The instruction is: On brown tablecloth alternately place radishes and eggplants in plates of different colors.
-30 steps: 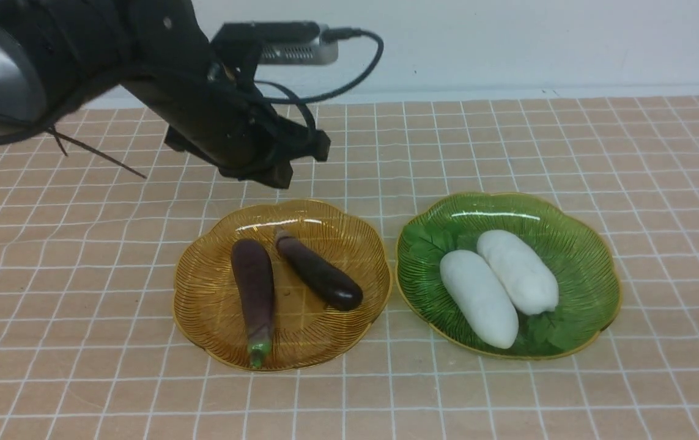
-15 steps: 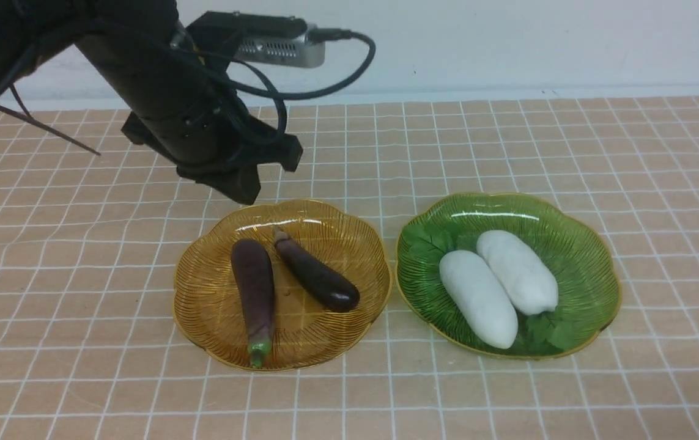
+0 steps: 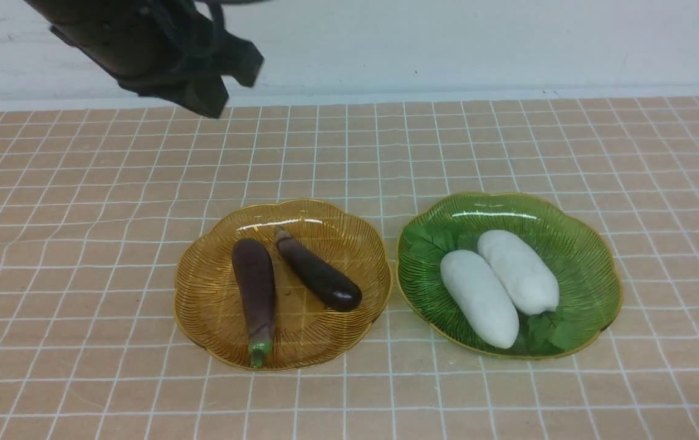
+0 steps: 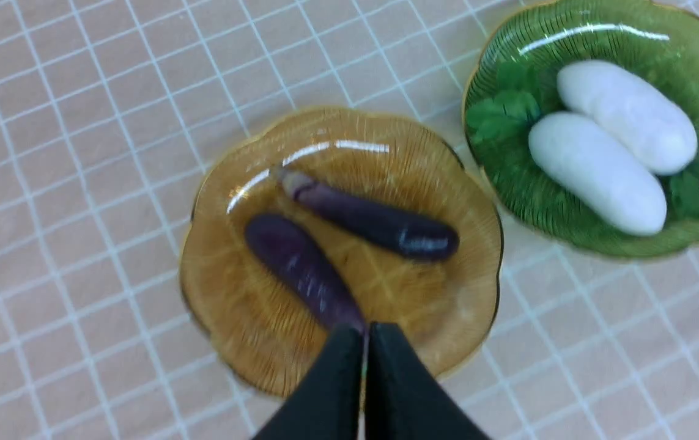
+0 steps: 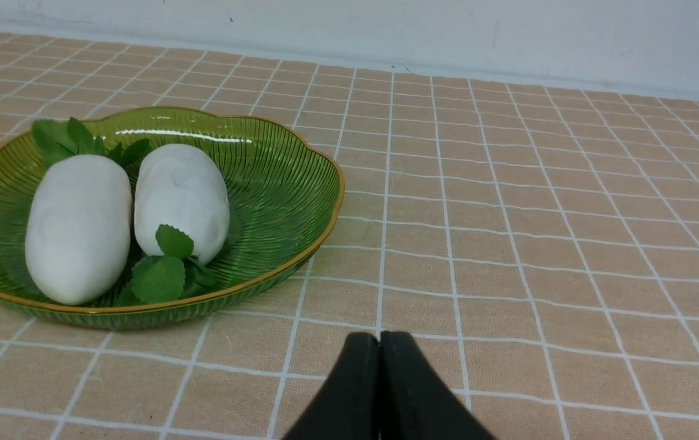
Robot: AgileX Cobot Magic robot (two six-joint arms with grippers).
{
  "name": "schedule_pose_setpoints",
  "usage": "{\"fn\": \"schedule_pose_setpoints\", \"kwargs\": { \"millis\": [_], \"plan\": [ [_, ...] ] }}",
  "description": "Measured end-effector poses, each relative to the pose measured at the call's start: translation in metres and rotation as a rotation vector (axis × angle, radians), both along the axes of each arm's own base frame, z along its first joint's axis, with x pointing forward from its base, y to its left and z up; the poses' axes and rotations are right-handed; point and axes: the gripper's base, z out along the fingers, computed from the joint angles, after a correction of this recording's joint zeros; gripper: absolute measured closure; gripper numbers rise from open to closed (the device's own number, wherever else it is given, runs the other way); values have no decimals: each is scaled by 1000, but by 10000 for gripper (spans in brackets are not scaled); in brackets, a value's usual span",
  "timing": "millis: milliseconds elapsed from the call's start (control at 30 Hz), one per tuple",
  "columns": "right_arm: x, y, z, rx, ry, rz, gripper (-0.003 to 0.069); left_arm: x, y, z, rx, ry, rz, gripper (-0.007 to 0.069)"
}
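Note:
On the brown tablecloth (image 3: 80, 256) stand two scalloped plates. The amber plate (image 3: 202, 305) holds two purple eggplants: a longer one (image 3: 254, 287) with a green tip and a shorter dark one (image 3: 318, 278). The green plate (image 3: 581, 256) holds two white radishes (image 3: 479, 297) (image 3: 517, 271) side by side with green leaves. My left gripper (image 4: 364, 333) is shut and empty, high above the amber plate (image 4: 233, 293); its arm (image 3: 153, 43) shows at the top left. My right gripper (image 5: 378, 339) is shut and empty, low over the cloth beside the green plate (image 5: 288, 177).
A white wall (image 3: 477, 43) runs behind the far edge of the cloth. The cloth is slightly wrinkled on the left. Open cloth lies around both plates, wide to the right of the green one (image 5: 539, 214).
My left arm has lifted up and back to the left, away from the amber plate, and its wrist camera has left the front view. Eggplants, radishes and plates have not moved.

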Motion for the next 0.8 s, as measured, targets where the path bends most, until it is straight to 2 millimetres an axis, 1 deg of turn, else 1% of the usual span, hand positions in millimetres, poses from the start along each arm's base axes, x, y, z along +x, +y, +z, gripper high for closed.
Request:
{"fn": "schedule_pose_setpoints", "kwargs": {
  "millis": [67, 100, 167, 233, 267, 300, 367, 400, 467, 500, 533, 567, 667, 733, 800],
  "plan": [
    [0, 0, 0, -2, 0, 0, 674, -18, 9, -6, 27, 3, 5, 628],
    [0, 0, 0, -2, 1, 0, 674, -32, 16, -6, 38, -11, 12, 628],
    [0, 0, 0, -2, 1, 0, 674, -49, 25, -12, 63, -16, 22, 628],
    [0, 0, 0, -3, 2, 0, 674, -67, 34, -19, 77, -19, 34, 628],
    [0, 0, 0, -3, 2, 0, 674, -75, 38, -28, 94, -11, 44, 628],
    [0, 0, 0, -3, 2, 0, 674, -91, 45, -32, 87, -31, 55, 628],
    [0, 0, 0, -3, 3, 0, 674, -104, 50, -40, 71, -54, 66, 628],
    [0, 0, 0, -3, 2, 0, 674, -115, 54, -44, 51, -86, 74, 628],
    [0, 0, 0, -3, 2, 0, 674, -125, 57, -63, 10, -128, 83, 628],
    [0, 0, 0, -4, 2, 0, 674, -135, 60, -75, -19, -164, 85, 628],
    [0, 0, 0, -4, 2, 0, 674, -140, 61, -77, -48, -207, 86, 628],
    [0, 0, 0, -4, 2, 0, 674, -147, 64, -89, -74, -245, 88, 628],
    [0, 0, 0, -7, 2, 0, 674, -157, 67, -118, -178, -439, 97, 628],
    [0, 0, 0, -8, 3, 0, 674, -161, 69, -130, -222, -537, 99, 628],
    [0, 0, 0, -8, 3, 0, 674, -163, 70, -137, -245, -588, 101, 628]
  ]
}}
